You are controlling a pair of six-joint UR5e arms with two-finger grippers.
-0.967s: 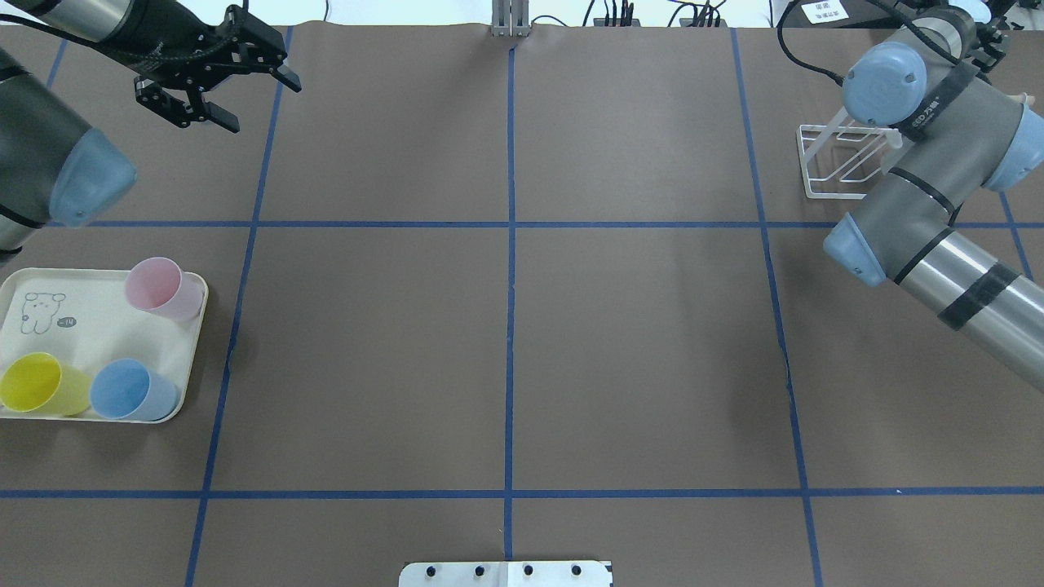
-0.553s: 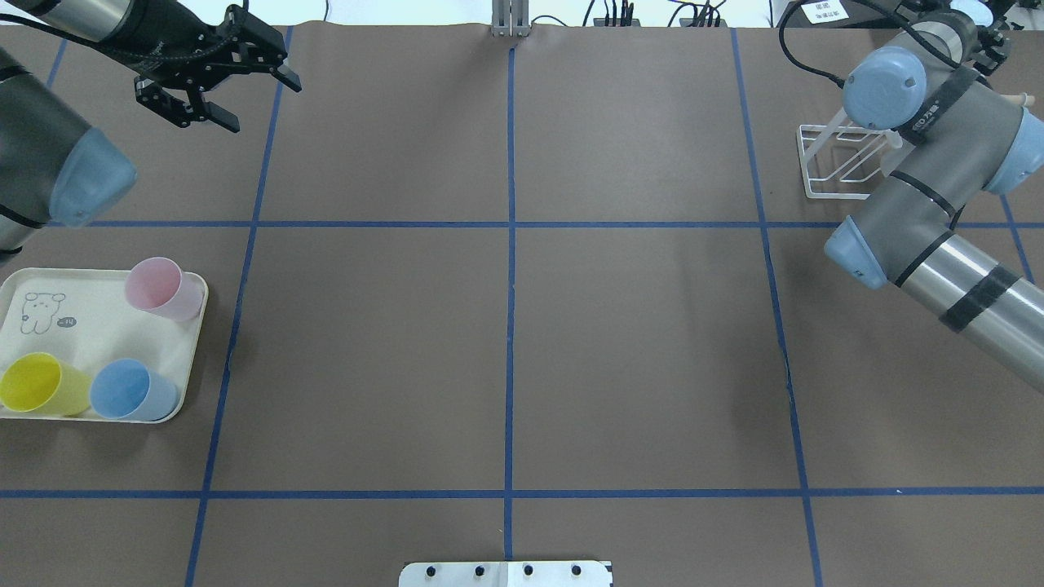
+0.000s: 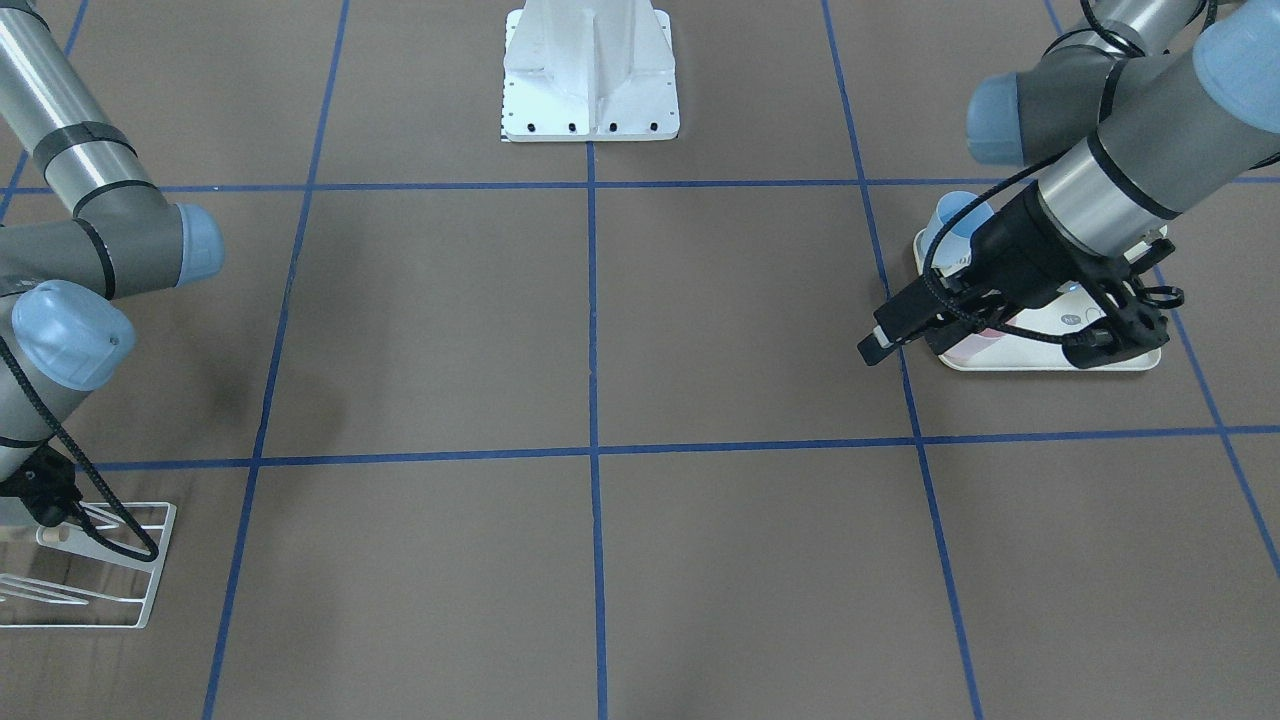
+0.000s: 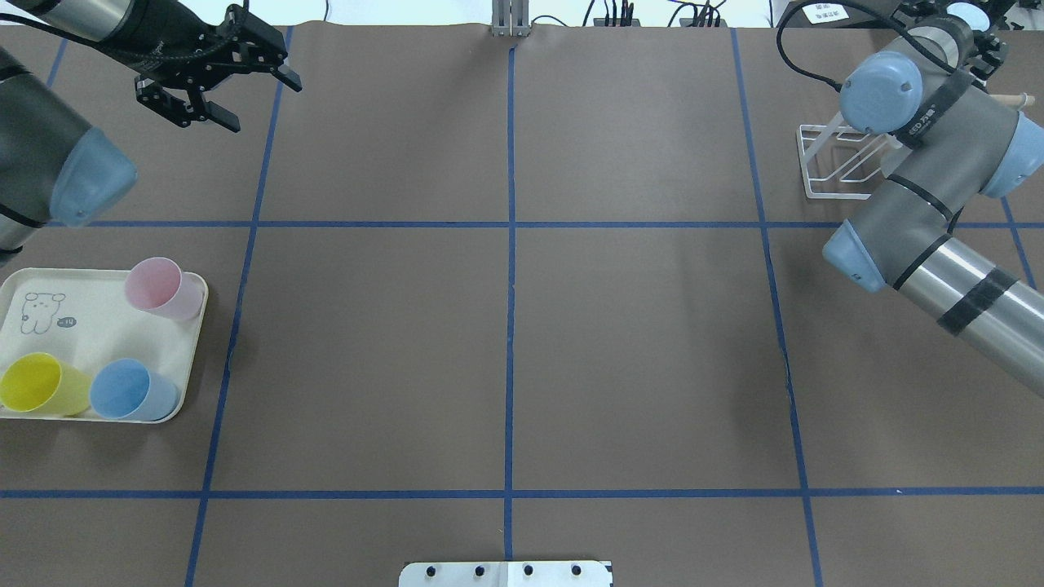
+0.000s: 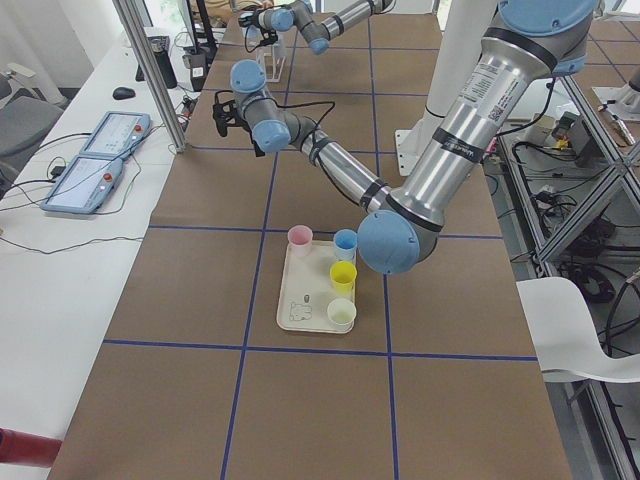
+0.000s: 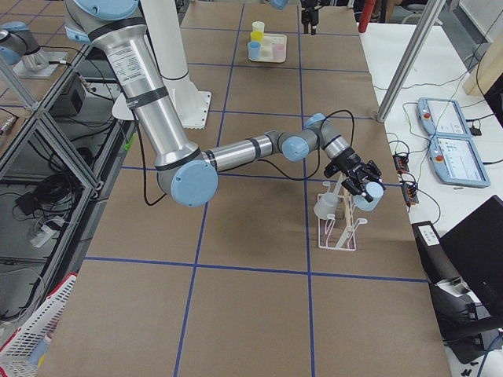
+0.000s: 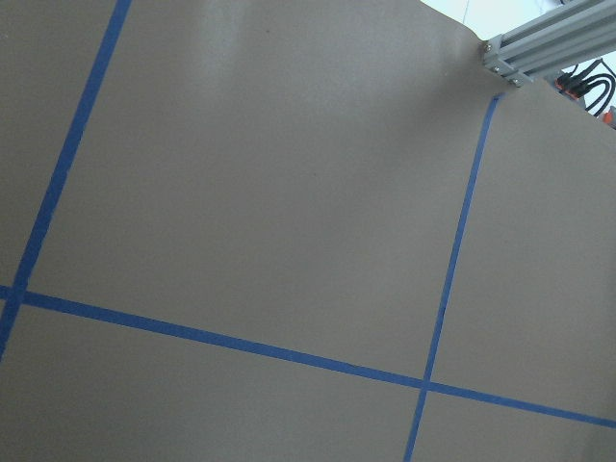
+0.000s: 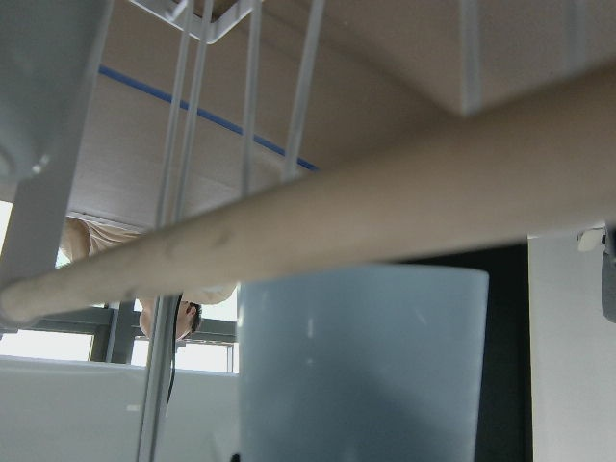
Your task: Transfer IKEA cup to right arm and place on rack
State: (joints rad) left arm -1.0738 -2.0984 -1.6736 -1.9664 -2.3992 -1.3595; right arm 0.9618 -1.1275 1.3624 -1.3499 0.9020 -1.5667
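I see my left gripper (image 4: pixel 265 106) up in the air with its fingers apart, past the tray (image 4: pixel 90 334). Far right, my right gripper (image 6: pixel 364 187) is clamped on the pale blue cup (image 6: pixel 371 195), just under the rack's (image 6: pixel 338 233) wooden rod (image 8: pixel 337 212).

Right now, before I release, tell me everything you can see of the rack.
The rack is a small white wire frame with upright prongs and a pale wooden rod across the top. It stands upright on the brown table. A whitish cup sits on one side; the right end effector holds a pale blue cup by the rod.
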